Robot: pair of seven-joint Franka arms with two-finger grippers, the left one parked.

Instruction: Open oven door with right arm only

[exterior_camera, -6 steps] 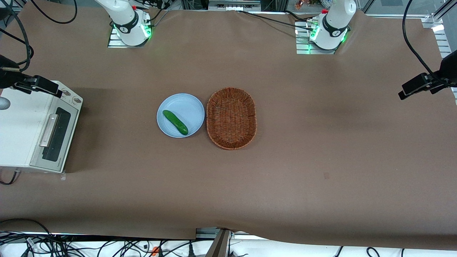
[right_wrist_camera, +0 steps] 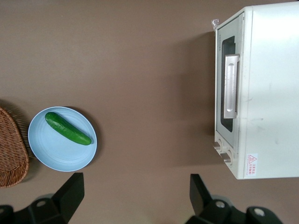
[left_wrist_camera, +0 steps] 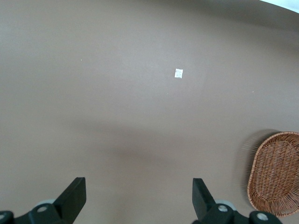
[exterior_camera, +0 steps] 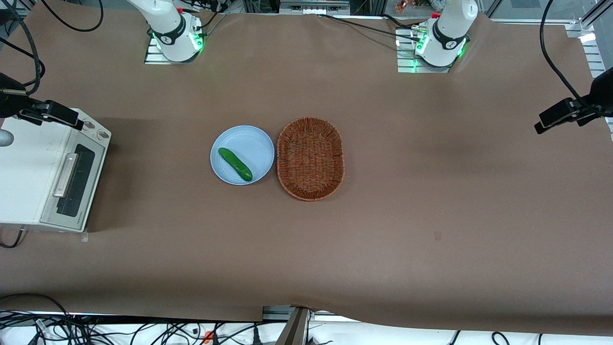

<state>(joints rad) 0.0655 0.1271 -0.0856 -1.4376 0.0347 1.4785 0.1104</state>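
Note:
The cream-white toaster oven (exterior_camera: 28,163) stands at the working arm's end of the table. Its oven door (exterior_camera: 72,184) is shut, the silver bar handle (exterior_camera: 66,175) lying along the dark glass. The right wrist view looks down on the oven door (right_wrist_camera: 229,93) and its handle (right_wrist_camera: 231,86) from high up. My right gripper (right_wrist_camera: 136,182) hangs well above the bare table, apart from the oven, open with nothing between its fingers. In the front view both arms' bases show.
A light blue plate (exterior_camera: 239,139) with a green cucumber (exterior_camera: 235,164) sits mid-table beside a wicker basket (exterior_camera: 310,158). In the front view my black right gripper shows over the oven's knob end. Two round knobs (right_wrist_camera: 223,151) sit beside the door.
Nothing on the table has moved. My black right gripper has not moved.

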